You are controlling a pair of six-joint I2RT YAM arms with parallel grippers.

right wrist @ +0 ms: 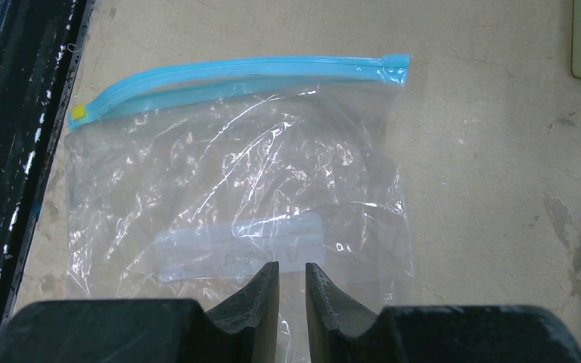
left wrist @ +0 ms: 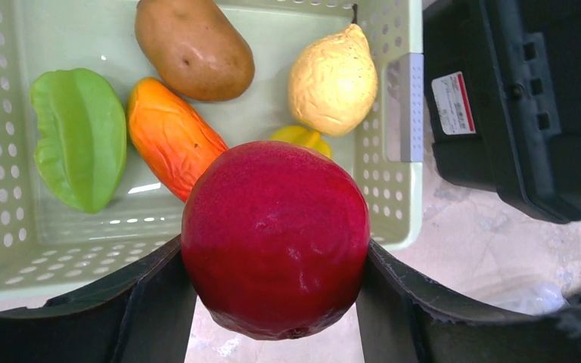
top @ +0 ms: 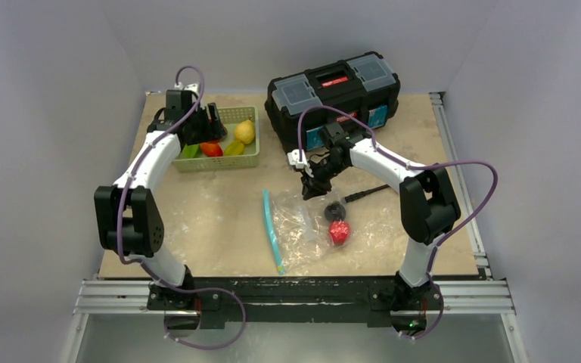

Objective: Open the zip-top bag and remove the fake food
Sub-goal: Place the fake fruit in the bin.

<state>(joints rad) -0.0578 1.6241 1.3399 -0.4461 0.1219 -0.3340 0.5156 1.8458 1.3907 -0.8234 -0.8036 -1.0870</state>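
My left gripper is shut on a dark red round fake fruit, held just above the near rim of the green basket. The top view shows this gripper over the basket. The clear zip-top bag lies flat on the table with its teal zip strip on the far side from my right gripper. That gripper hovers over the bag's back edge, jaws a narrow gap apart with nothing between them. A small red fake food lies at the bag's right edge.
The basket holds a green starfruit, an orange piece, a brown potato and a yellow pear. A thin black rod-like piece lies beside the bag. A black toolbox stands at the back.
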